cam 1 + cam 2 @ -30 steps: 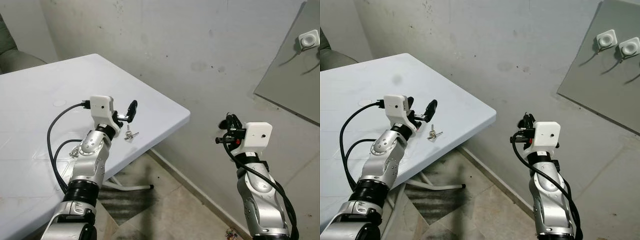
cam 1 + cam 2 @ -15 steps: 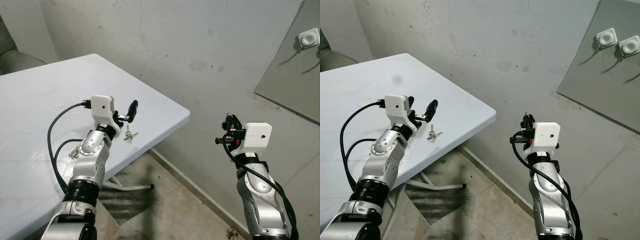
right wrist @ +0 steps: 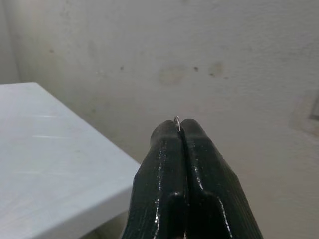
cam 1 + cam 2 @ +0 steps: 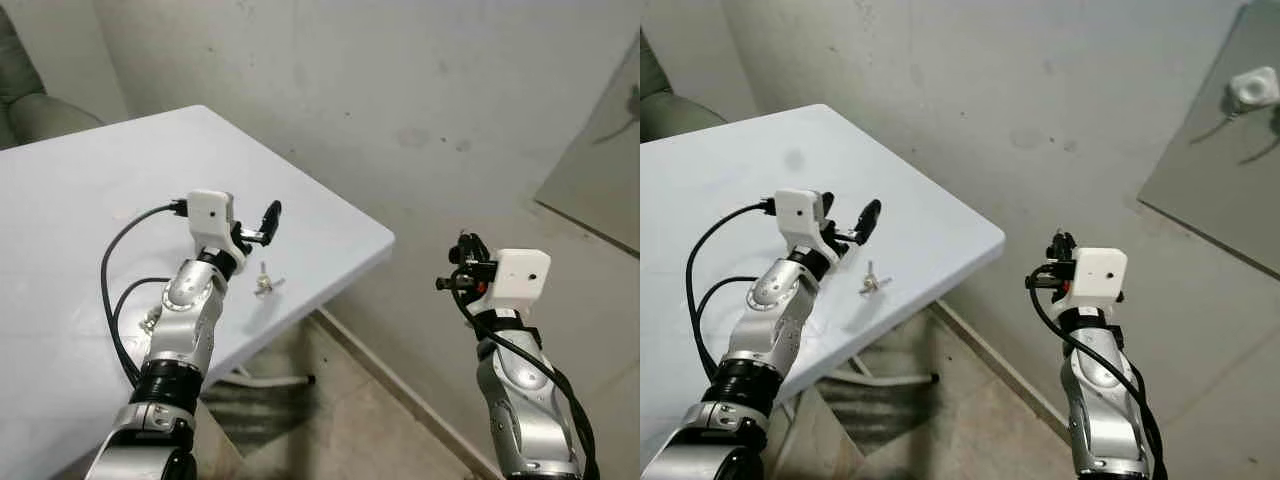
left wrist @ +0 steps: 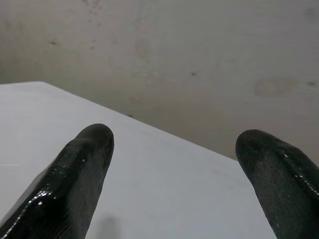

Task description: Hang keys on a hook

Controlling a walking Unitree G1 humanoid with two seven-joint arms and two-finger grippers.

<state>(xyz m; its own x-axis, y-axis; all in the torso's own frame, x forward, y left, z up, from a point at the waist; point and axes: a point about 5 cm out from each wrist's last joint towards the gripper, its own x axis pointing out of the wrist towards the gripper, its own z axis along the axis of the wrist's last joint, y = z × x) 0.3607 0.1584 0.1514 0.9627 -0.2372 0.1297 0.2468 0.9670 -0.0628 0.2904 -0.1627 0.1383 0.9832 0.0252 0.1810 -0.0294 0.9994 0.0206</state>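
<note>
1. The right claw [image 3: 179, 130] is off the counter's corner, raised in front of the wall [image 4: 400, 90]. Its fingers are pressed together, with a thin metal ring [image 3: 177, 120] peeking out at the tips.
2. The left claw [image 4: 855, 232] hovers above the white counter [image 4: 700, 190] near its edge, fingers [image 5: 75, 174] spread wide apart, gripping nothing.
3. The keys [image 4: 873, 283] lie on the counter just beside the left claw, near the front edge.
4. On the wall, far right, a grey panel carries a white hook [image 4: 1252, 88].

Head eyes looking down at table [image 4: 60, 200] corner and wall [image 4: 400, 80], wrist views near fingers [image 5: 79, 169], facing both
</note>
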